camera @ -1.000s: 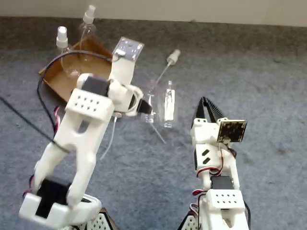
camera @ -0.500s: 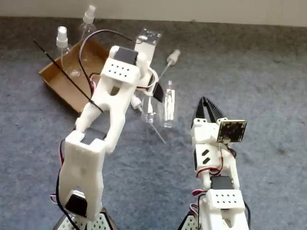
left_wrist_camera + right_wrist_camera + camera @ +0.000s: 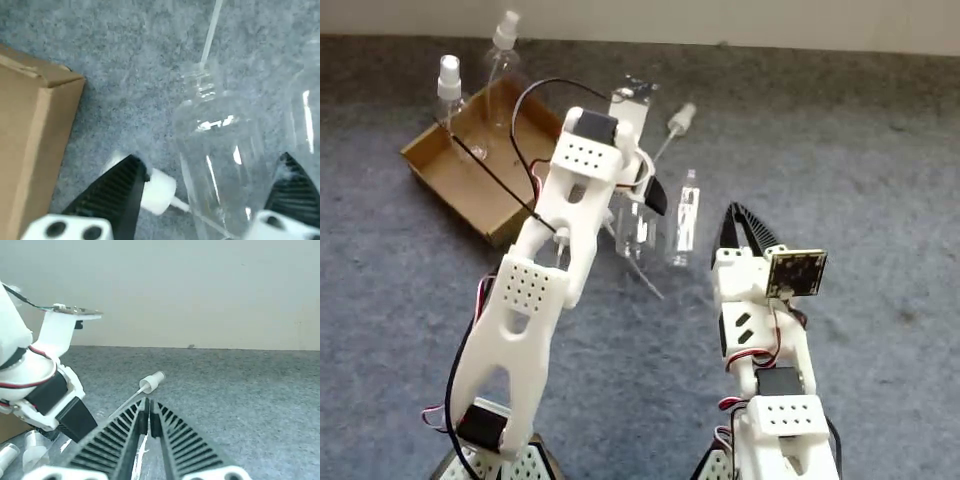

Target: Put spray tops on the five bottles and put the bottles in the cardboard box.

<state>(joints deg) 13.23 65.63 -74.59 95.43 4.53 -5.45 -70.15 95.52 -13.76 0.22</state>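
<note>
Our left gripper point(image 3: 212, 165) hangs spread wide over an uncapped clear bottle point(image 3: 220, 135) lying on the grey carpet point(image 3: 880, 200), with one black finger on each side; we cannot tell whether either touches it. Just beside one finger lies a white spray top point(image 3: 159, 191), and a second bottle point(image 3: 686, 220) lies close by the other finger, between our two grippers. From above, our left arm point(image 3: 550, 270) covers much of the clear bottle. The cardboard box point(image 3: 445, 170) sits near, to our left, with a capped bottle point(image 3: 450, 80) at its far corner and a further capped bottle point(image 3: 505, 35) also standing inside. A loose spray top point(image 3: 682, 117) lies past the bottles, its long tube pointing toward the clear bottle's neck. Our right gripper point(image 3: 149, 405) is raised, fingers pressed together on nothing, pointing toward that loose spray top.
</note>
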